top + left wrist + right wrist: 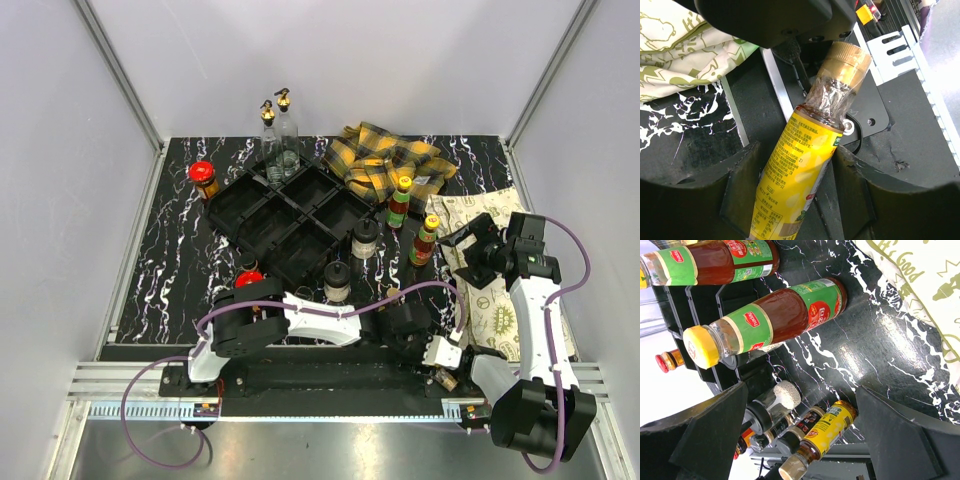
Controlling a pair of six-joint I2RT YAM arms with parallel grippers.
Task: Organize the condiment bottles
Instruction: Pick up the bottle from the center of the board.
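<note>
The desk (180, 270) has a glossy black top veined in white. Plain white walls (350, 60) close it in, and a metal rail (330, 410) runs along its near edge.

At that near edge a yellow-labelled bottle (795, 175) with a tan cap and a clear neck lies on its side. The left gripper (797, 160) straddles it with one jaw close by each side of the label. The pictures do not settle whether the jaws press on it.

To the right lies a cream printed sheet (495, 325). Over its far end hangs the right gripper (470, 245), spread wide with nothing in it.

A red-lidded jar (248, 280) shows partly behind the left arm. Two black-capped shakers (338, 282) stand near the right side of the black divided tray (250, 205). Just right of them two yellow-capped sauce bottles (427, 238) stand upright on the desk, with green labels and red-brown sauce.

A second red-lidded amber jar (204, 178) stands at the tray's left corner. Two clear gold-spouted glass bottles (272, 140) stand side by side at its far corner; whether inside a compartment I cannot tell. A yellow plaid cloth (385, 160) lies crumpled at the back right.
</note>
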